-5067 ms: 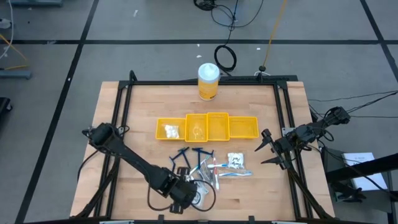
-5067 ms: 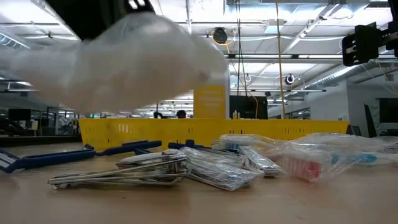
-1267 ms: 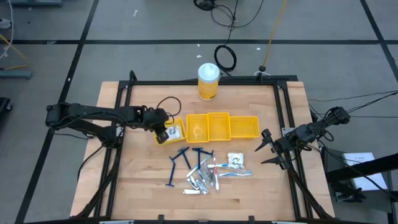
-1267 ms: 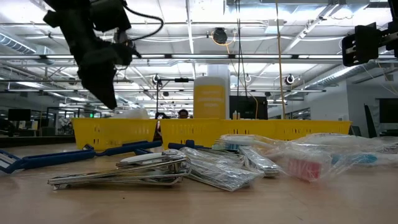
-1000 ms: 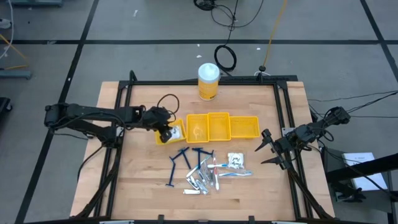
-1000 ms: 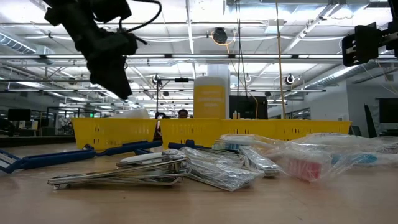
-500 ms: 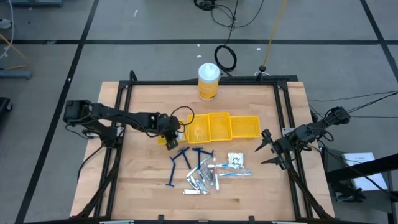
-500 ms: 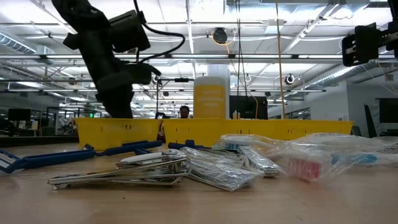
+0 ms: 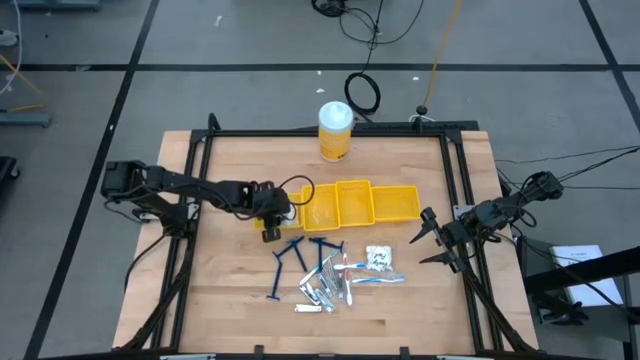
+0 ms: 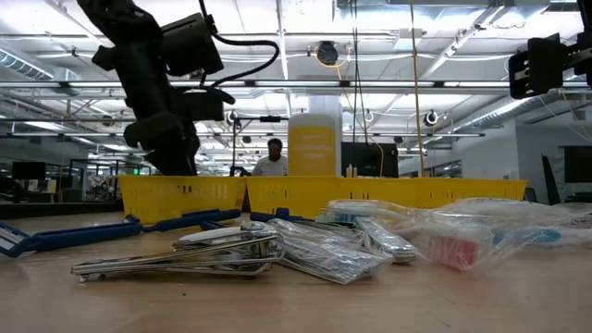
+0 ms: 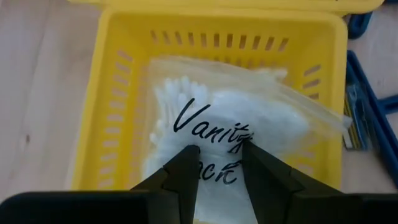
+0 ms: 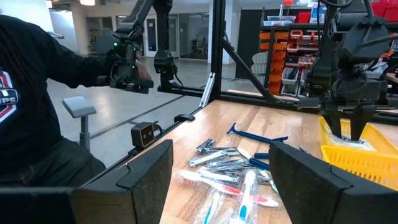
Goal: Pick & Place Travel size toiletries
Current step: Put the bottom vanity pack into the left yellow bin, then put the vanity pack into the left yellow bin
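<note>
Left gripper [image 11: 219, 163] poised over the leftmost yellow bin [image 11: 112, 93] of the row, fingers [image 11: 184, 171] parted a little above a clear packet of white cotton swabs [image 11: 230, 130] lying inside that bin, nothing clamped between them. Seen from above, hovering at the row's left end [image 9: 272, 208]. Right gripper [image 9: 428, 240] parked at the counter's [image 9: 220, 280] right edge, spread wide and empty. Remaining toiletries heaped on the counter in front of the bins: blue razors [image 9: 292, 255], silvery sachets [image 9: 320, 292], toothbrushes [image 9: 372, 278] and a white packet [image 9: 379, 257]. Tall yellow canister [image 9: 335, 130] standing behind the bins. Person [image 12: 31, 99] in dark sleeves beside the counter.
</note>
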### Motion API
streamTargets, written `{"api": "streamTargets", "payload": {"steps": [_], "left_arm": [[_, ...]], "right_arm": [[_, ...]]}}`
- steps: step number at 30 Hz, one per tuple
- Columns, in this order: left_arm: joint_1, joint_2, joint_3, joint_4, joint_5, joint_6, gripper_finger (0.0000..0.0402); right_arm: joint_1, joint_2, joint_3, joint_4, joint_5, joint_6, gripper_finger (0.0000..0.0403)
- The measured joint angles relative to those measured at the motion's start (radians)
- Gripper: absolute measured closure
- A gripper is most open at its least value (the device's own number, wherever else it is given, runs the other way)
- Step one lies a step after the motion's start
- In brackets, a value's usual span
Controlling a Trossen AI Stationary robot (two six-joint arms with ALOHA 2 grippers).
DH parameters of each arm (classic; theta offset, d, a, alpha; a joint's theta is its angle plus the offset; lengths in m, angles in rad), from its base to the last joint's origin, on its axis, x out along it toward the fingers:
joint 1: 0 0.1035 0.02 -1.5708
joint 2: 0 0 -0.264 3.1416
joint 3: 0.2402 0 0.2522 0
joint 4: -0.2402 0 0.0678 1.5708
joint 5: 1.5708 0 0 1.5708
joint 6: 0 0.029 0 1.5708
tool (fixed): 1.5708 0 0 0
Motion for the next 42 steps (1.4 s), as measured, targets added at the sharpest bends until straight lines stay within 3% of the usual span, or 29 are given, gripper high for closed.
{"api": "streamTargets", "payload": {"steps": [4,8,15,19,26,32,36,42], "left_arm": [[0.000,0.001,0.094,-0.141,-0.001,-0.026,0.0277],[-0.008,-0.005,0.175,-0.170,-0.003,-0.023,0.0277],[-0.050,-0.110,0.190,-0.062,-0.004,-0.006,0.0277],[-0.116,-0.214,0.171,0.078,-0.011,0.003,0.0277],[-0.236,-0.392,-0.009,0.434,-0.025,0.155,0.0277],[-0.250,-0.540,-0.227,0.736,-0.148,0.244,0.0277],[-0.244,-0.597,-0.377,0.967,-0.140,0.230,0.0277],[-0.244,-0.642,-0.499,1.011,-0.130,0.128,0.0277]], "right_arm": [[0.000,0.000,0.000,0.000,0.000,0.000,0.0149],[0.000,0.000,0.000,0.000,0.000,0.000,0.0149],[0.000,0.000,0.000,0.000,0.000,0.000,0.0149],[0.000,0.001,0.000,0.000,0.000,0.000,0.0149],[0.000,0.001,0.000,0.000,0.000,0.000,0.0149],[0.000,0.004,0.000,0.096,0.025,-0.074,0.0149],[0.000,0.008,0.000,0.254,0.025,0.060,0.0149],[0.000,0.008,0.000,0.406,0.026,0.221,0.0149]]}}
